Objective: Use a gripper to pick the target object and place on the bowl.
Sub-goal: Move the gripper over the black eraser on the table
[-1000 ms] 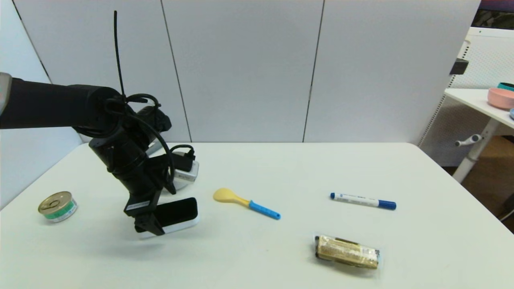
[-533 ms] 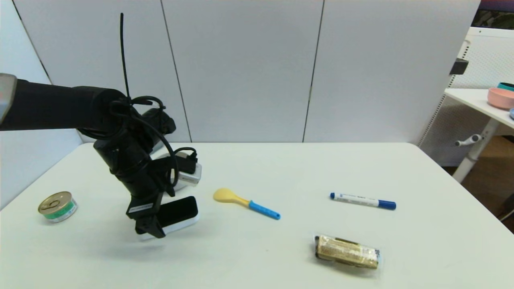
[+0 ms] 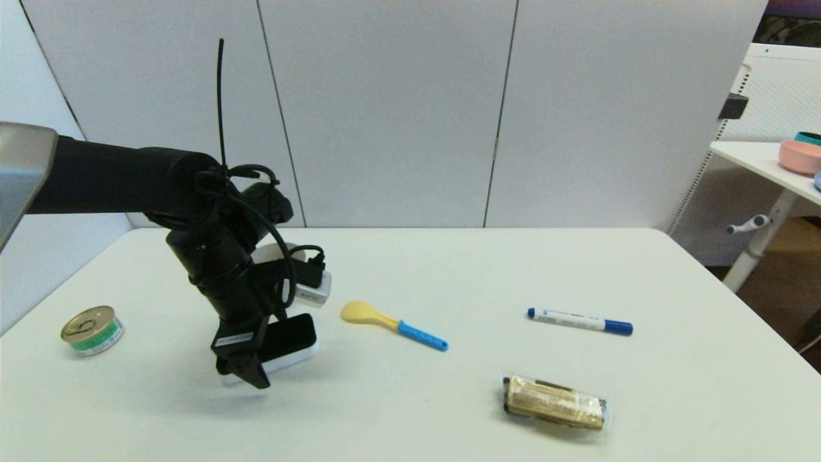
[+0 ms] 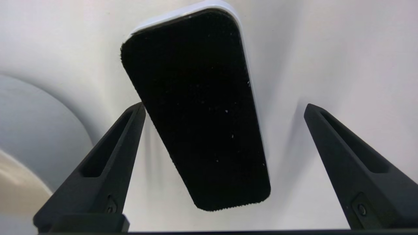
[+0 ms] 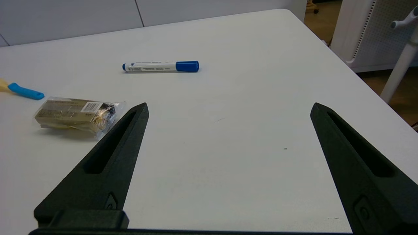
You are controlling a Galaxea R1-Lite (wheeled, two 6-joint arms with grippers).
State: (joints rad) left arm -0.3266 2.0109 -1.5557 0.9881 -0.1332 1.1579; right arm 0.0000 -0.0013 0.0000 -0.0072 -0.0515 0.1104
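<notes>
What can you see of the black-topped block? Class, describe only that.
The block is a flat rounded rectangle with a black, felt-like top flecked with pale specks and a thin white base showing along its rim. It lies flat on the white table, near the robot's left side. The left gripper is open and straddles it: one finger sits close against a long edge, the other well clear. Contact cannot be told.

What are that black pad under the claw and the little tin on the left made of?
The black pad looks like fuzzy felt on a smooth white plastic base: matte, lint-specked top, glossy white rim. The tin seems metal, with a shiny gold ring-pull lid and a green-and-white label band. The left gripper straddles the pad, open.
</notes>
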